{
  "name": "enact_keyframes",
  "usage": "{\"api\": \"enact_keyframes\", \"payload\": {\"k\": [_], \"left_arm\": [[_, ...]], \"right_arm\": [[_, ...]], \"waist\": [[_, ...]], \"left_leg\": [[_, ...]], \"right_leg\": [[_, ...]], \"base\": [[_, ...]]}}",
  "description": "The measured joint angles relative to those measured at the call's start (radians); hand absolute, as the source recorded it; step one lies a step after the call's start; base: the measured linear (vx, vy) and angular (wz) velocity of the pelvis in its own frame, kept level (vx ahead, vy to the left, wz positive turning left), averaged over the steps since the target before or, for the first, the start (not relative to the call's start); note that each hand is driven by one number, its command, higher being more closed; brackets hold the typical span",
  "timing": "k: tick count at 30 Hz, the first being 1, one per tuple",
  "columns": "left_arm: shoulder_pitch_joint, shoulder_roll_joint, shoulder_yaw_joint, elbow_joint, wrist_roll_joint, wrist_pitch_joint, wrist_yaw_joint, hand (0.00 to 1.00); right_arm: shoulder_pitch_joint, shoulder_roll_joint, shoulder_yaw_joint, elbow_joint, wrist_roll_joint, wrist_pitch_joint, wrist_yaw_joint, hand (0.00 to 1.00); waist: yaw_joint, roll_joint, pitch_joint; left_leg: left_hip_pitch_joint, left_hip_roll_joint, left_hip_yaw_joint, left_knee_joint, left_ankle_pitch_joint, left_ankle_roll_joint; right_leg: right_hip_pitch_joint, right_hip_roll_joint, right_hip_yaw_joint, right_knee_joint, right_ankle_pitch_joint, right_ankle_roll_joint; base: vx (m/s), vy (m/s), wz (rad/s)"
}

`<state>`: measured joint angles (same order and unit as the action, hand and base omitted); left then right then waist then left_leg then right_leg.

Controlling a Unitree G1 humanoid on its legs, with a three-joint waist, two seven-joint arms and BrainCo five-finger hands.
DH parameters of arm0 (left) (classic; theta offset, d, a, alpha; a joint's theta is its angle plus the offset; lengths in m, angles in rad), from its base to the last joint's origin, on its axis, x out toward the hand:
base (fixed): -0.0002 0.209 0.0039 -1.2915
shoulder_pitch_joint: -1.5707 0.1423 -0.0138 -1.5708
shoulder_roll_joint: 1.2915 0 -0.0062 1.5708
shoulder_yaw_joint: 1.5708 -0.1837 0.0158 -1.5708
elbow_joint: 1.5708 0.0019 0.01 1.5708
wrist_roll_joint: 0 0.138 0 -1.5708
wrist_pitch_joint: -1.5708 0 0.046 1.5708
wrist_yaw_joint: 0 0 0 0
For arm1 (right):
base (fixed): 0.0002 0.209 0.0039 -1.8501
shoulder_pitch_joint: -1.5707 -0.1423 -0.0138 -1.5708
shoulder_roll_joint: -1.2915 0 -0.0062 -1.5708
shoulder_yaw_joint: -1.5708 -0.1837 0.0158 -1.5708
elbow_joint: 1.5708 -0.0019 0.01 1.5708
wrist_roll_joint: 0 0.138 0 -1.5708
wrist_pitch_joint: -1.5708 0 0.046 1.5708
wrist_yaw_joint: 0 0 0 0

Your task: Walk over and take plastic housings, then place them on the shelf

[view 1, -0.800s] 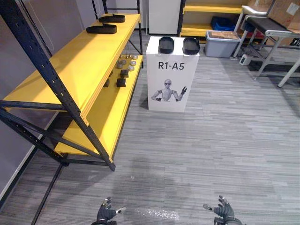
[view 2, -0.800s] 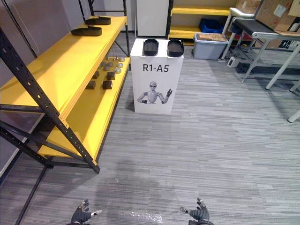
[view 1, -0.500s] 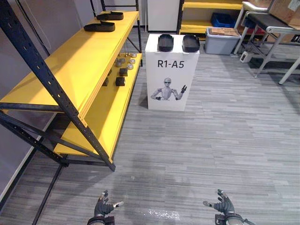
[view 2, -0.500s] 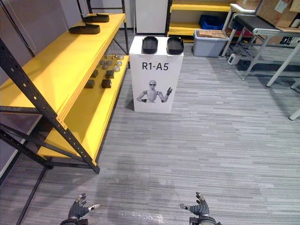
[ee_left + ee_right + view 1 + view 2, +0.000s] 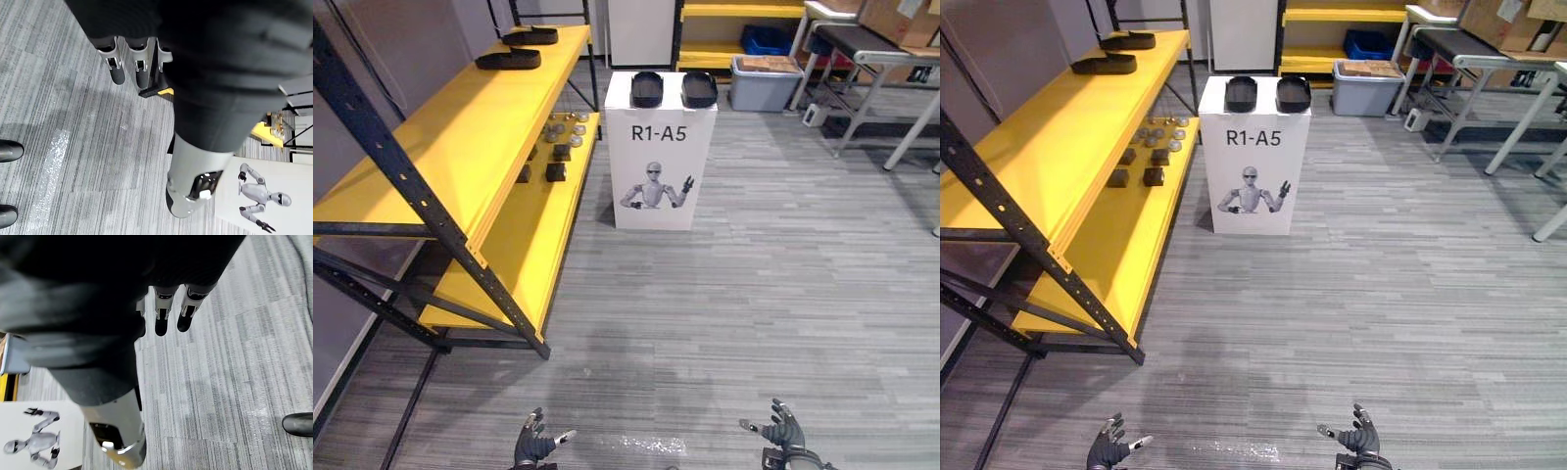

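Observation:
Two black plastic housings [image 5: 647,89] [image 5: 699,89] lie side by side on top of a white box stand [image 5: 656,166] several steps ahead. Two more black housings [image 5: 508,60] [image 5: 530,36] rest on the top yellow shelf [image 5: 460,137] at the left. My left hand [image 5: 534,447] and right hand [image 5: 783,435] hang low at the near edge of the eye views, fingers spread and holding nothing. In the wrist views the left hand's fingers [image 5: 116,63] and the right hand's fingers [image 5: 163,313] point straight over bare floor.
The lower yellow shelf [image 5: 524,245] carries several small dark and silver parts [image 5: 555,170]. A grey bin [image 5: 767,80] and metal tables [image 5: 876,54] stand at the back right. Grey plank floor [image 5: 754,294] lies between me and the stand.
The camera has shifted, so the stand and the shelf sit a little differently in view. Both hands stay low and spread.

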<state>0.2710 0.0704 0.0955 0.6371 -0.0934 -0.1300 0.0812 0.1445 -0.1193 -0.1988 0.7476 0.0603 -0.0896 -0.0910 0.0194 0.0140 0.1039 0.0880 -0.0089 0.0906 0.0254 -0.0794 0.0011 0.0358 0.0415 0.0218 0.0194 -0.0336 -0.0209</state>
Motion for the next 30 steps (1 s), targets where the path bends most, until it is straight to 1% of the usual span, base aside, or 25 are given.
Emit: {"api": "enact_keyframes", "payload": {"k": [3,6,8,9,10,11,12,13,14,15,16,17,18,19,20,21,22,23,24,25,26,27,28,29,30], "left_arm": [[-0.006,-0.001,0.001,-0.015,0.0,0.001,0.001,0.0],[-0.022,-0.003,0.001,-0.033,0.0,0.001,0.001,0.0],[-0.025,-0.006,0.001,-0.049,-0.001,0.003,0.001,0.0],[-0.024,-0.008,-0.002,-0.065,-0.002,0.003,0.002,0.0],[-0.024,-0.01,-0.003,-0.068,-0.002,0.003,0.002,0.0],[-0.026,-0.009,-0.004,-0.069,-0.001,0.004,0.003,0.0],[-0.025,-0.009,-0.005,-0.069,-0.002,0.006,0.003,0.0],[-0.017,-0.01,-0.01,-0.069,-0.001,0.01,0.006,0.0],[-0.019,-0.007,-0.016,-0.069,-0.002,0.013,0.013,0.0],[-0.026,-0.004,-0.02,-0.068,-0.002,0.014,0.017,0.0],[-0.042,-0.001,-0.025,-0.065,-0.002,0.014,0.022,0.0],[-0.07,0.004,-0.025,-0.058,-0.003,0.014,0.027,0.0],[-0.103,0.011,-0.026,-0.045,-0.004,0.014,0.031,0.0],[-0.115,0.018,-0.03,-0.038,-0.003,0.013,0.033,0.0],[-0.137,0.028,-0.043,-0.018,-0.002,0.012,0.04,0.0],[-0.166,0.015,-0.045,0.004,-0.002,0.012,0.04,0.0],[-0.179,0.015,-0.044,0.012,-0.001,0.012,0.041,0.0],[-0.189,0.006,-0.044,0.016,-0.002,0.012,0.041,0.0],[-0.188,-0.012,-0.038,0.016,-0.002,0.012,0.043,0.0],[-0.182,-0.021,-0.03,0.014,-0.002,0.012,0.043,0.0],[-0.161,-0.037,-0.008,-0.001,-0.002,0.009,0.042,0.0],[-0.15,-0.041,-0.002,-0.012,-0.003,0.007,0.041,0.0],[-0.139,-0.041,-0.002,-0.028,-0.003,0.007,0.039,0.0],[-0.137,-0.042,-0.003,-0.035,-0.004,0.007,0.039,0.0],[-0.134,-0.046,-0.003,-0.04,-0.004,0.007,0.039,0.0]], "right_arm": [[-0.012,0.009,-0.012,0.004,0.009,0.001,-0.006,0.0],[-0.033,0.006,-0.038,0.006,0.011,0.002,-0.014,0.0],[-0.042,0.005,-0.036,0.003,0.012,0.003,-0.015,0.0],[-0.04,0.008,-0.036,0.002,0.012,0.004,-0.016,0.0],[-0.038,0.011,-0.034,-0.001,0.012,0.005,-0.016,0.0],[-0.025,0.019,-0.031,-0.02,0.012,0.008,-0.016,0.0],[-0.018,0.021,-0.024,-0.025,0.012,0.01,-0.016,0.0],[-0.014,0.02,-0.023,-0.031,0.012,0.011,-0.016,0.0],[-0.017,0.02,-0.02,-0.032,0.012,0.011,-0.017,0.0],[-0.021,0.018,-0.016,-0.031,0.012,0.011,-0.017,0.0],[-0.031,0.015,-0.015,-0.03,0.011,0.011,-0.017,0.0],[-0.042,0.012,-0.015,-0.029,0.011,0.011,-0.018,0.0],[-0.052,0.006,-0.015,-0.029,0.011,0.011,-0.019,0.0],[-0.055,0.002,-0.015,-0.029,0.011,0.011,-0.023,0.0],[-0.055,-0.012,-0.015,-0.025,0.012,0.01,-0.032,0.0],[-0.096,-0.03,-0.016,-0.01,0.011,0.011,-0.037,0.0],[-0.112,-0.03,-0.016,-0.011,0.012,0.011,-0.039,0.0],[-0.128,-0.031,-0.016,-0.011,0.013,0.01,-0.041,0.0],[-0.126,-0.027,-0.009,-0.014,0.014,0.01,-0.043,0.0],[-0.118,-0.024,0.006,-0.02,0.015,0.01,-0.044,0.0],[-0.102,-0.007,0.038,-0.047,0.015,0.008,-0.044,0.0],[-0.097,0.009,0.046,-0.062,0.017,0.006,-0.046,0.0],[-0.095,0.029,0.047,-0.071,0.032,0.004,-0.046,0.0],[-0.097,0.052,0.052,-0.073,0.052,0.003,-0.049,0.0],[-0.1,0.057,0.058,-0.073,0.053,0.003,-0.049,0.0]], "waist": [[0.0,0.0,0.008],[0.002,0.005,0.016],[0.01,0.007,0.02],[0.011,0.006,0.032],[0.013,0.006,0.035],[0.018,0.007,0.044],[0.018,0.004,0.047],[0.02,0.007,0.053],[0.019,0.006,0.054],[0.016,0.006,0.057],[0.002,0.01,0.071],[-0.016,0.016,0.083],[-0.033,0.017,0.088],[-0.04,0.012,0.088],[-0.051,0.012,0.09],[-0.046,0.045,0.097],[-0.05,0.043,0.098],[-0.056,0.042,0.099],[-0.055,0.044,0.101],[-0.053,0.044,0.101],[-0.041,0.043,0.103],[-0.036,0.041,0.104],[-0.016,0.048,0.104],[0.011,0.039,0.108],[0.022,0.034,0.111]], "left_leg": [[-0.011,0.007,0.02,0.026,-0.025,0.001],[-0.045,0.012,0.037,0.081,-0.065,0.009],[-0.067,0.011,0.05,0.142,-0.113,0.02],[-0.065,0.008,0.052,0.176,-0.145,0.03],[-0.062,0.008,0.052,0.192,-0.162,0.032],[-0.05,0.005,0.049,0.214,-0.188,0.036],[-0.031,0.0,0.048,0.22,-0.207,0.037],[-0.004,-0.002,0.047,0.223,-0.229,0.043],[0.017,-0.002,0.039,0.221,-0.248,0.043],[0.026,0.002,0.031,0.221,-0.253,0.049],[0.046,0.015,0.013,0.215,-0.259,0.051],[0.073,0.04,-0.015,0.188,-0.261,0.047],[0.093,0.063,-0.053,0.159,-0.259,0.034],[0.105,0.069,-0.072,0.148,-0.259,0.012],[0.131,0.089,-0.099,0.142,-0.275,-0.017],[0.13,0.136,-0.107,0.155,-0.255,-0.057],[0.122,0.135,-0.114,0.163,-0.227,-0.095],[0.12,0.132,-0.133,0.193,-0.16,-0.119],[0.092,0.133,-0.134,0.321,-0.094,-0.101],[0.058,0.138,-0.127,0.433,-0.052,-0.088],[-0.031,0.164,-0.119,0.68,0.081,-0.081],[-0.083,0.182,-0.111,0.806,0.071,-0.082],[-0.187,0.222,-0.087,1.01,0.013,-0.083],[-0.287,0.235,-0.057,1.12,-0.023,-0.084],[-0.334,0.235,-0.041,1.14,-0.042,-0.08]], "right_leg": [[-0.004,0.007,0.023,0.0,0.0,0.0],[-0.027,0.009,0.04,0.029,-0.02,0.014],[-0.093,0.006,0.049,0.178,-0.104,0.034],[-0.139,0.002,0.043,0.31,-0.156,0.066],[-0.168,0.0,0.037,0.389,-0.176,0.085],[-0.249,-0.014,0.0,0.575,-0.196,0.097],[-0.296,-0.037,-0.04,0.685,-0.208,0.1],[-0.344,-0.071,-0.091,0.756,-0.219,0.098],[-0.391,-0.099,-0.13,0.766,-0.234,0.101],[-0.413,-0.106,-0.148,0.753,-0.234,0.101],[-0.438,-0.109,-0.166,0.706,-0.232,0.099],[-0.473,-0.1,-0.175,0.614,-0.215,0.082],[-0.497,-0.082,-0.177,0.478,-0.166,0.059],[-0.495,-0.077,-0.173,0.395,-0.096,0.051],[-0.481,-0.068,-0.176,0.345,0.093,-0.024],[-0.49,-0.047,-0.212,0.394,0.058,-0.049],[-0.495,-0.051,-0.218,0.411,0.034,-0.054],[-0.477,-0.055,-0.232,0.436,-0.011,-0.062],[-0.407,-0.046,-0.252,0.41,-0.043,-0.069],[-0.355,-0.036,-0.255,0.376,-0.05,-0.071],[-0.247,-0.007,-0.243,0.28,-0.054,-0.076],[-0.196,0.014,-0.232,0.235,-0.058,-0.083],[-0.115,0.052,-0.211,0.177,-0.058,-0.096],[-0.049,0.073,-0.183,0.13,-0.062,-0.103],[-0.018,0.078,-0.171,0.106,-0.063,-0.105]], "base": [[0.05,0.013,-0.26],[0.07,0.04,-0.22],[0.05,0.055,-0.17],[0.05,0.06,-0.03],[0.07,0.079,0.02],[0.09,0.073,0.05],[0.19,0.082,0.04],[0.28,0.056,0.02],[0.37,0.025,0.07],[0.35,-0.02,0.29],[0.41,-0.082,0.58],[0.49,-0.144,0.91],[0.52,-0.169,0.9],[0.57,-0.22,0.89],[0.63,-0.265,0.48],[0.64,-0.28,0.35],[0.63,-0.307,0.16],[0.58,-0.316,0.28],[0.69,-0.389,0.26],[0.66,-0.36,0.06],[0.53,-0.27,-0.08],[0.51,-0.218,-0.35],[0.48,-0.177,-0.52],[0.47,-0.163,-0.56],[0.45,-0.129,-0.47]]}}
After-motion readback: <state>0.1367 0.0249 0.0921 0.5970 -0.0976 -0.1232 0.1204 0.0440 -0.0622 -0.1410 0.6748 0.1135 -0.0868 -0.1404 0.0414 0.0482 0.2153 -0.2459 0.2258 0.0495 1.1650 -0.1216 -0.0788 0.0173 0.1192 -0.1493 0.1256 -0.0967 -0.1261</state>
